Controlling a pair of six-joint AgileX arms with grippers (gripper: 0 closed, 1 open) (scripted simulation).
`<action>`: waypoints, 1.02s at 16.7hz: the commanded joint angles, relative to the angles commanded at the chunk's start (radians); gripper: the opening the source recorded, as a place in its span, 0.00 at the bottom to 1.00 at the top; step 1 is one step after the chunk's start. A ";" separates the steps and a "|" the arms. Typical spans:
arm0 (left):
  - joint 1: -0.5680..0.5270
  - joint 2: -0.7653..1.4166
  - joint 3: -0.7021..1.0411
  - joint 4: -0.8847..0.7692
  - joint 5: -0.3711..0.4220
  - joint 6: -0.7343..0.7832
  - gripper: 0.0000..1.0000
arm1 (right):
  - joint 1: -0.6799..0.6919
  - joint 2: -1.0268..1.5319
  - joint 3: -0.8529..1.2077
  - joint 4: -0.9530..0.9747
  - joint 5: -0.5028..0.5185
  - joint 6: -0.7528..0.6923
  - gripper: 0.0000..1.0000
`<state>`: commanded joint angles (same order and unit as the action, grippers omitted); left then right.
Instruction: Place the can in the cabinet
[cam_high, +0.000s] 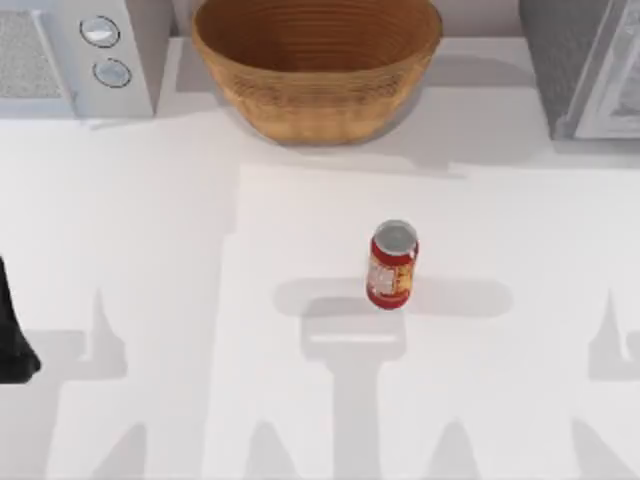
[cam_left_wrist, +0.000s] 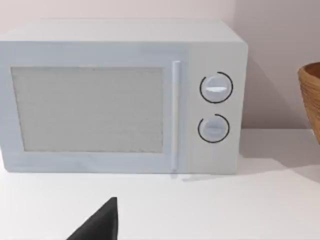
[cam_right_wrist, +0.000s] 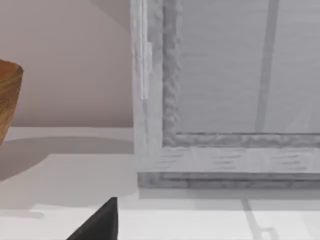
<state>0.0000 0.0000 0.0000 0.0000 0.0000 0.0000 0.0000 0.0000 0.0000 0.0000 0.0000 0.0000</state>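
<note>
Red can standing alone on the white table, cabinet at the far right corner.

The can (cam_high: 392, 265) is a small upright cylinder with a shiny silver lid and a red wall wrapped in a yellow-and-white label; it stands near the middle of the smooth white table (cam_high: 150, 250), touching nothing. Behind it, well apart, sits a wide round wicker basket (cam_high: 316, 60) with ribbed, woven brown walls. At the table's far right is the boxy cabinet (cam_high: 580, 65), its side dark grey and speckled, its pale grey door (cam_right_wrist: 225, 90) set in a rough-textured frame. At the far left stands a white microwave (cam_left_wrist: 120, 95) with a fine mesh window and two round knobs. The left arm (cam_high: 12, 330) shows as a dark shape at the table's left edge. How wide either gripper stands, I cannot tell.
</note>
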 joint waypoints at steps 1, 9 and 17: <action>0.000 0.000 0.000 0.000 0.000 0.000 1.00 | 0.000 0.000 0.000 0.000 0.000 0.000 1.00; 0.000 0.000 0.000 0.000 0.000 0.000 1.00 | 0.096 0.231 0.023 0.111 0.088 -0.014 1.00; 0.000 0.000 0.000 0.000 0.000 0.000 1.00 | 0.353 0.813 0.174 0.516 0.348 0.000 1.00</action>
<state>0.0000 0.0000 0.0000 0.0000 0.0000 0.0000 0.3529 0.8128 0.1741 0.5156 0.3477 -0.0002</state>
